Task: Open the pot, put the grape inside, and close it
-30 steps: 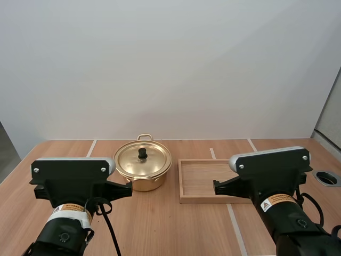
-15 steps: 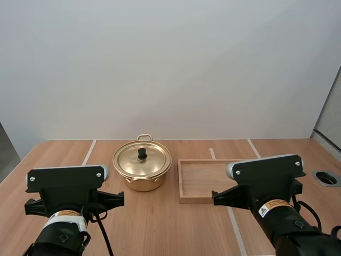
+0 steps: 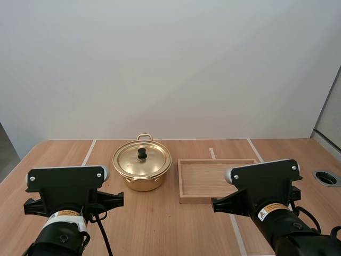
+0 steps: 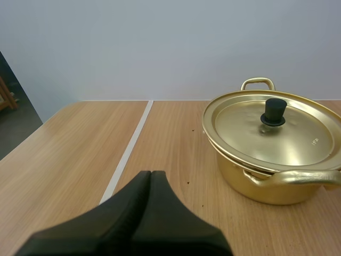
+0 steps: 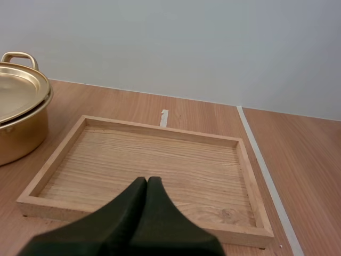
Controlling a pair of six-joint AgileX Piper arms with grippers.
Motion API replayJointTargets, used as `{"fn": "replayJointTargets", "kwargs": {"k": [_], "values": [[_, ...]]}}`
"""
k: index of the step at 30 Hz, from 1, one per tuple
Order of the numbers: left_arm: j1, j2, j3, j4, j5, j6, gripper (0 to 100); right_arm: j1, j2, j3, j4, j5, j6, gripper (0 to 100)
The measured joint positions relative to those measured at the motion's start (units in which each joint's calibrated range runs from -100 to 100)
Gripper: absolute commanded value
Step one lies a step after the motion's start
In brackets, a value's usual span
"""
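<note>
**Q:** In the high view, where is the pot and how does it sit?

**A:** A golden pot (image 3: 142, 175) stands upright on the wooden table (image 3: 160, 224), toward the far edge and left of the middle. It is near the left rim of a wooden tray (image 3: 183, 184) but apart from it. The lid (image 3: 153, 160) is on, with its black knob (image 3: 142, 153) pointing straight up. The pot is round, so its longest line runs from the far handle (image 3: 145, 137) toward the table's near edge.

**Q:** And the left wrist view?

**A:** The left gripper (image 4: 151, 175) has its fingers pressed together into one dark wedge, holding nothing. It sits low over the table, well short of the pot, and seems aimed past the pot's left side. The knob is small. If the fingers arrive closed they would likely only shove the lid, and an off-centre pinch could tilt it or slide the pot toward the tray.

**Q:** The right wrist view?

**A:** The right gripper (image 5: 147, 181) is likewise closed on nothing and aimed across the tray from its near side. The tray's floor shows bare wood grain. The pot stands just beside the tray's far-left corner, so a reach toward it could crowd the other arm.
</note>
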Motion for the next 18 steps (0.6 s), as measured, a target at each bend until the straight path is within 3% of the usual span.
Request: {"fn": "replayJointTargets", "kwargs": {"k": [18], "values": [[0.0,-12.38,0.0,0.0,-0.37,0.0,0,0.0,-16.14,0.0,0.0,0.5,0.0,0]]}}
